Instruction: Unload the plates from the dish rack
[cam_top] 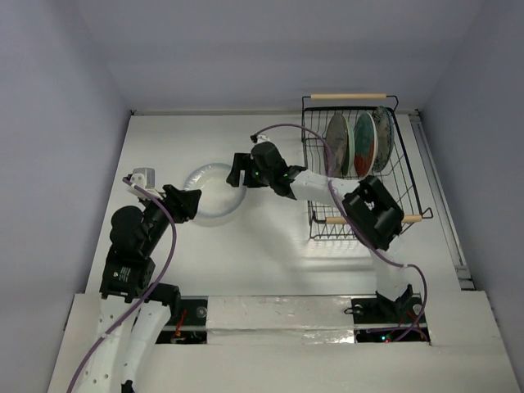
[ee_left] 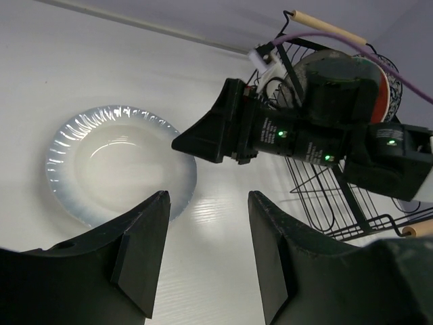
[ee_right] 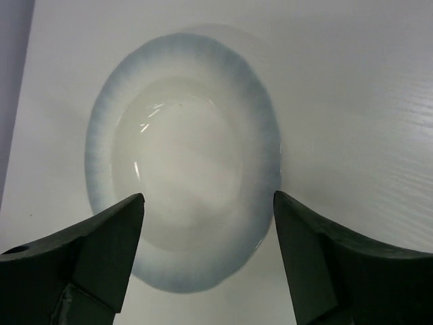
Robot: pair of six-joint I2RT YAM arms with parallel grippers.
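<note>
We see white plate flat on worktop, at 9 o'clock from rack. Three plates upright in rack. Right pincer wide open, empty, over white plate. Left pincer wide open, empty, at its 8 o'clock.

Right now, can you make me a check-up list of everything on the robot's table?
Surface: white table, no spills seen.
Job's things: one white plate with a bluish rim lies flat on the table; three plates stand upright in the dish rack.
Clutter: nothing seen.
Grippers: left gripper and right gripper are both open and empty, one at each side of the flat plate.
Cables: a purple cable runs along each arm.
Surroundings: pale walls on three sides.
</note>
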